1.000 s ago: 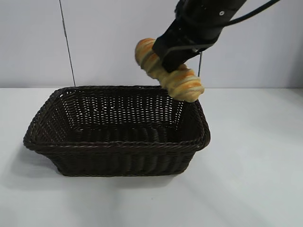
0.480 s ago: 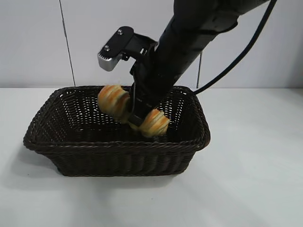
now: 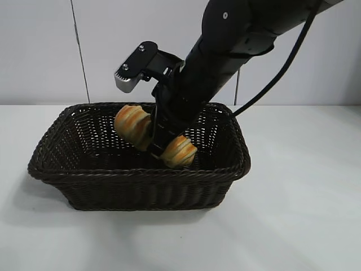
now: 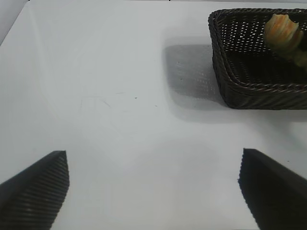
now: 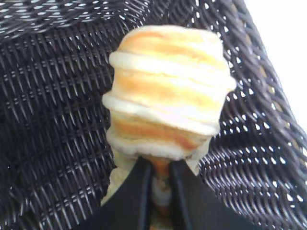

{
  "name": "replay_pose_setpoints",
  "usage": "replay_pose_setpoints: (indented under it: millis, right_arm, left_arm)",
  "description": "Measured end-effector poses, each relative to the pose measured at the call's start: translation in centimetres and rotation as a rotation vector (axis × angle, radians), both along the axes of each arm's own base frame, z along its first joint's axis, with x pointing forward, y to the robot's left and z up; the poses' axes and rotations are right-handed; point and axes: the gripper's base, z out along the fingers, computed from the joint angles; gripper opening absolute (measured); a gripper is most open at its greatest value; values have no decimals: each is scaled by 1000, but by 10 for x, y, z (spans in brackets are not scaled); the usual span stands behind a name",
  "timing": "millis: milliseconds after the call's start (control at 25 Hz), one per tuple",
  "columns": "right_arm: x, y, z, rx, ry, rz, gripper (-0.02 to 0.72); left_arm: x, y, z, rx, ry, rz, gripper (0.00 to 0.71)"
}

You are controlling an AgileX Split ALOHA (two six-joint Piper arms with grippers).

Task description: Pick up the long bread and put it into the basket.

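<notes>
White table, plain wall: right gripper clamps the long bread mid-loaf, inside the basket for release; left gripper idles, spread wide.

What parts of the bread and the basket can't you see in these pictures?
- Exterior view: the middle of the bread is hidden behind the right gripper, which is shut on it.
- Exterior view: whether the bread touches the floor of the basket is hidden by the front wall.
- Left wrist view: the picture's edge cuts off the basket's far side and part of the bread; the left gripper hangs open over the table.
</notes>
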Motion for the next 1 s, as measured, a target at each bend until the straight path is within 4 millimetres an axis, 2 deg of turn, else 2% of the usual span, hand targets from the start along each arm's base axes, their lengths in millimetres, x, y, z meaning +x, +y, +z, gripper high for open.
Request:
replay_pose_setpoints:
  millis: [80, 160, 360, 520, 600, 800, 880, 1000]
  right_arm:
    - [0, 0, 9, 20, -19, -5, 626]
    - [-1, 0, 19, 64, -24, -37, 667]
    - [-4, -4, 43, 242, 69, -225, 687]
    - [6, -17, 69, 307, 209, -397, 693]
    - [15, -29, 84, 311, 253, -482, 693]
    - [36, -76, 116, 275, 301, -707, 694]
    - [42, -98, 125, 263, 308, -801, 694]
    - [49, -137, 126, 213, 326, -930, 694]
  left_arm:
    - [0, 0, 0, 0, 0, 0, 694]
    - [0, 0, 0, 0, 0, 0, 694]
    - [0, 0, 0, 0, 0, 0, 694]
    - [0, 0, 0, 0, 0, 0, 694]
    - [0, 0, 0, 0, 0, 0, 695]
    - [0, 0, 0, 0, 0, 0, 694]
    - [0, 0, 0, 0, 0, 0, 694]
    - [0, 0, 0, -1, 0, 0, 694]
